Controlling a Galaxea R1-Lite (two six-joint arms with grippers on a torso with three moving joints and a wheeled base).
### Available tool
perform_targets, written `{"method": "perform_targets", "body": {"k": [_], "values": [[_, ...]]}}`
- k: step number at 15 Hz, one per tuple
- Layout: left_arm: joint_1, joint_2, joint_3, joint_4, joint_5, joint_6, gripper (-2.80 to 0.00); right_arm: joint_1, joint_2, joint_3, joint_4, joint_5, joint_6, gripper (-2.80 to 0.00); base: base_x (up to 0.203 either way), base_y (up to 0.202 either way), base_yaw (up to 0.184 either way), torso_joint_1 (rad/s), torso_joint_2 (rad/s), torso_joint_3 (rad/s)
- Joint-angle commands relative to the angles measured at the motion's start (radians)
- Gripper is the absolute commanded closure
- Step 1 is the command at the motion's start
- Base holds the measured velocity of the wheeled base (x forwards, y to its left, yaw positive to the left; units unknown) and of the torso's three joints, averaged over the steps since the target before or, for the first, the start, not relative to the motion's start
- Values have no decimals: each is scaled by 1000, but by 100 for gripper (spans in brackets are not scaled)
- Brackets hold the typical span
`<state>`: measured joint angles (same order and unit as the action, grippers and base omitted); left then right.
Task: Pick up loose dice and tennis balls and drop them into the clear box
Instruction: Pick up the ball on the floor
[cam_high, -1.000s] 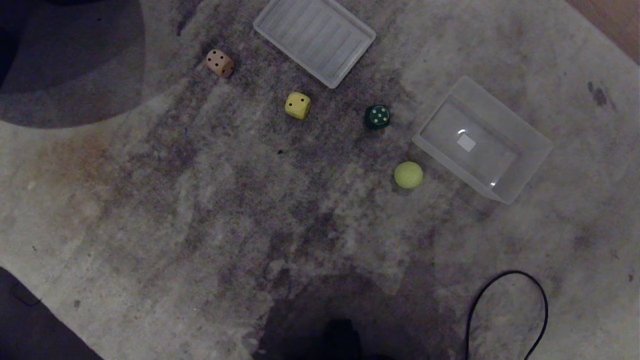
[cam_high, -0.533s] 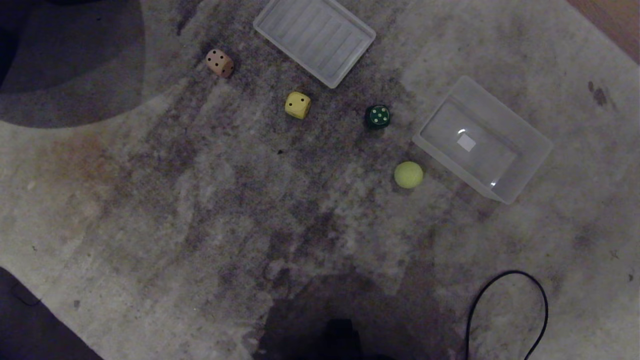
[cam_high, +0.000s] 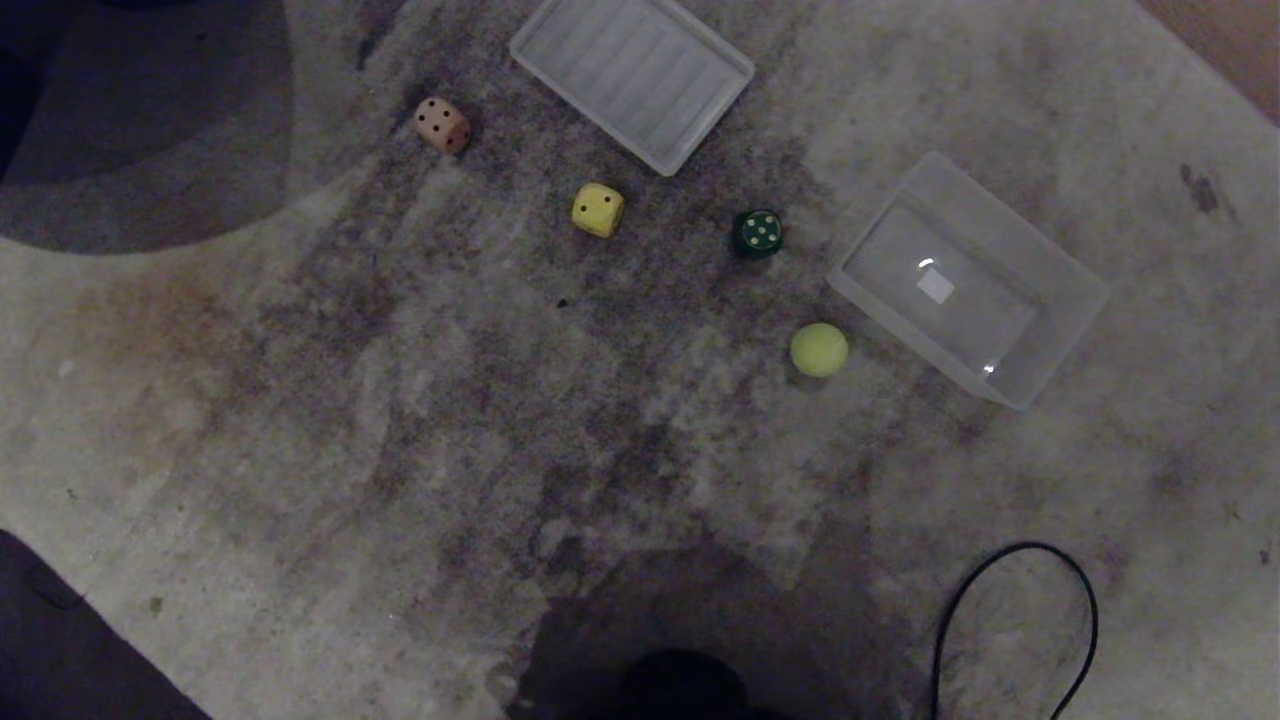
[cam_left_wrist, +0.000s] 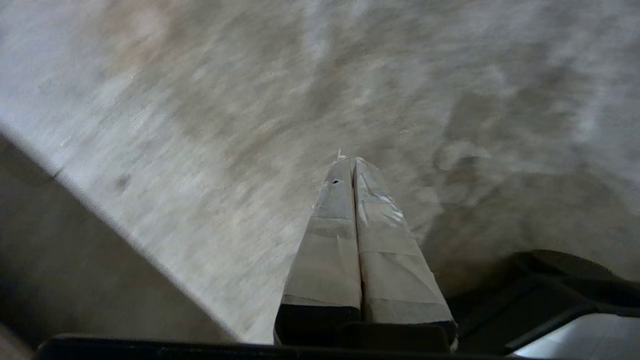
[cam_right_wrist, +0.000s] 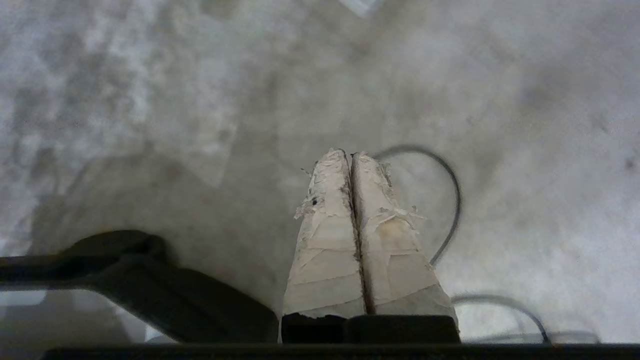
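tennis ball: one tennis ball (cam_high: 819, 349) is lying loose on the carpet (cam_high: 400, 400), just beside the near long wall of the clear box (cam_high: 1060, 330) — not touching it, and well ahead of both claws, to the right claw's side.
dark green die: the dark green die (cam_high: 757, 232) is sitting beyond the ball, near the box's left corner, further out from the claws.
yellow die: the yellow die (cam_high: 598, 210) is resting further toward the left claw's side, well apart from the box.
tan die: the tan die (cam_high: 441, 125) is lying farthest out on the left, near the ribbed lid (cam_high: 632, 75).
clear box: it is standing upright and holding nothing but its white label (cam_high: 935, 286).
missing pieces: a red die and a second ball are not showing in any view.
left claw: the left claw (cam_left_wrist: 348, 161) is hanging closed and empty over bare carpet, with no task thing near its tips.
right claw: the right claw (cam_right_wrist: 347, 154) is likewise pressed shut on nothing, with only the black cable (cam_high: 1010, 620) looping on the floor beyond it.
step in hand: judging by the empty box, collecting is only beginning — no approach is showing yet.
next move: probably the right claw needs to open, reach forward over the ball and come down around it; the ball may roll if nudged.
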<state>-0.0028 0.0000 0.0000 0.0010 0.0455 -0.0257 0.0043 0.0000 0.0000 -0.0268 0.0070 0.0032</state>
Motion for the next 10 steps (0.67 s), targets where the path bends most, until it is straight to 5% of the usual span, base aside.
{"method": "perform_targets", "body": {"k": [1, 7, 10], "values": [[-2, 2, 2, 1, 2, -3, 0, -1, 0, 11, -1, 1, 3, 0, 3, -7, 107, 6, -2, 5], [-2, 2, 2, 1, 2, -6, 0, -1, 0, 11, -1, 1, -2, 0, 4, -10, 169, 2, 2, 4], [-2, 2, 2, 1, 4, -8, 0, -1, 0, 11, -1, 1, -4, 0, 1, 0, 27, 2, 2, 1]]}}
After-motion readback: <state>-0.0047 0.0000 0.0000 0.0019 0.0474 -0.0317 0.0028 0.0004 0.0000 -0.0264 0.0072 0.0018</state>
